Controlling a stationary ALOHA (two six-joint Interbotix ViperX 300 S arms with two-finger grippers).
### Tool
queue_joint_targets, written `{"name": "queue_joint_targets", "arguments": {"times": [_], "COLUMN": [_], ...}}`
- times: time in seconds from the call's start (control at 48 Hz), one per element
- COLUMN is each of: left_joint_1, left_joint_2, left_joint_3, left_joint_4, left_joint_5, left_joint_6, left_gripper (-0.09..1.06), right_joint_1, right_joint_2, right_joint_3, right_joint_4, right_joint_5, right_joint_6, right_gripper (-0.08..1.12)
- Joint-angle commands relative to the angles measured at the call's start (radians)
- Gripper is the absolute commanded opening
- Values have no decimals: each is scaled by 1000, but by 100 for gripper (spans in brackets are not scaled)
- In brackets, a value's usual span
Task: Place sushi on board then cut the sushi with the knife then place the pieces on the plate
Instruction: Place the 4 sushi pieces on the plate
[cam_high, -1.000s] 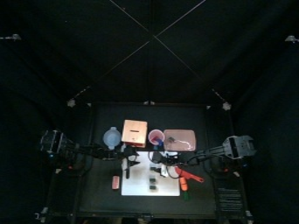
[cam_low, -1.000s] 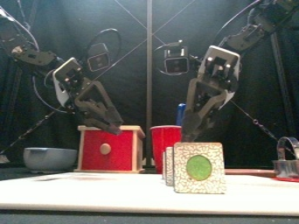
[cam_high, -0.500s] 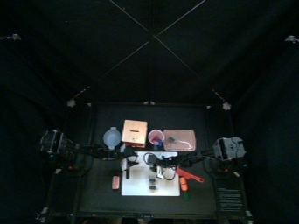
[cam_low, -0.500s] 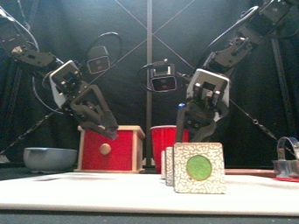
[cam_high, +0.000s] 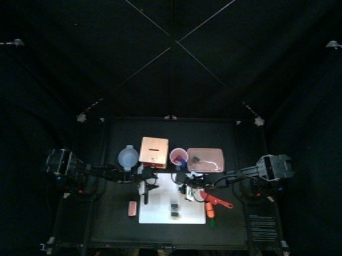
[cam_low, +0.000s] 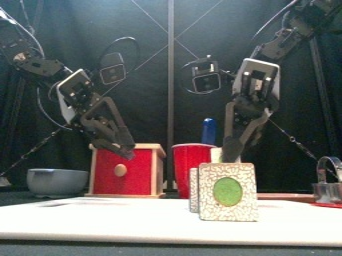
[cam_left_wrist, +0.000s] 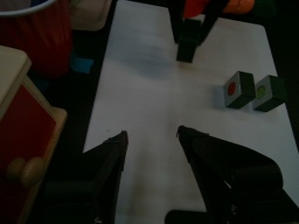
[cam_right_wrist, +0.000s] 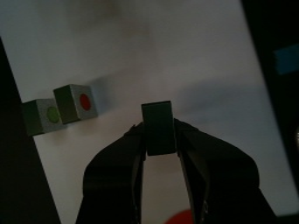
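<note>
Right gripper (cam_right_wrist: 158, 138) is what I am watching: its jaws are nearly together, pinching a dark block (cam_right_wrist: 156, 122) of the sushi between their tips. It hangs over the white board (cam_high: 174, 212), back from the board's front edge; I cannot tell whether the block touches the surface. Two more sushi pieces stand upright on the board nearer its front edge, one behind the other, one with a green centre (cam_low: 227, 191) and one with a red centre (cam_left_wrist: 239, 90). They are well apart from the held block.

My left gripper (cam_left_wrist: 151, 134) hovers over the left half of the board with its jaws spread wide and nothing between them.

Behind the board on the bench, the red cup (cam_low: 191, 160) stands near the middle with the blue knife (cam_low: 207, 130) upright in it. The wooden box (cam_low: 124, 170) with its red drawer front is just left of the cup, and the blue-grey bowl (cam_low: 56, 180) sits further toward the bench's left edge. The pink tray (cam_high: 206, 158) lies right of the cup, toward the back. The metal cutter (cam_low: 327, 180) sits near the bench's right edge. A small red thing (cam_high: 217, 201) lies just off the board's right edge, too small for me to name.
</note>
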Motion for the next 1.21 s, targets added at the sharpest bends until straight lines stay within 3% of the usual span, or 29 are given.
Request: {"name": "queue_joint_targets", "arguments": {"times": [0.021, 0.25, 0.5, 0.854, 1.208], "left_joint_1": [3, 3, 11, 21, 28], "left_joint_2": [-5, 0, 2, 2, 3], "left_joint_3": [-14, -17, -18, -25, -29], "left_joint_4": [-2, 0, 0, 0, -2], "left_joint_5": [-3, -3, -3, -3, 2], "left_joint_6": [-2, 0, 0, 0, 0], "left_gripper": [86, 86, 86, 86, 86], "right_joint_1": [-57, -222, -390, -526, -589], "right_joint_2": [-124, -247, -268, -238, -104], "right_joint_3": [40, 126, 172, 196, 192], "right_joint_4": [2, -18, -84, -160, -186], "right_joint_5": [18, 81, 183, 189, 94], "right_joint_6": [2, -2, -2, -2, -3], "right_gripper": [53, 53, 53, 54, 54]}}
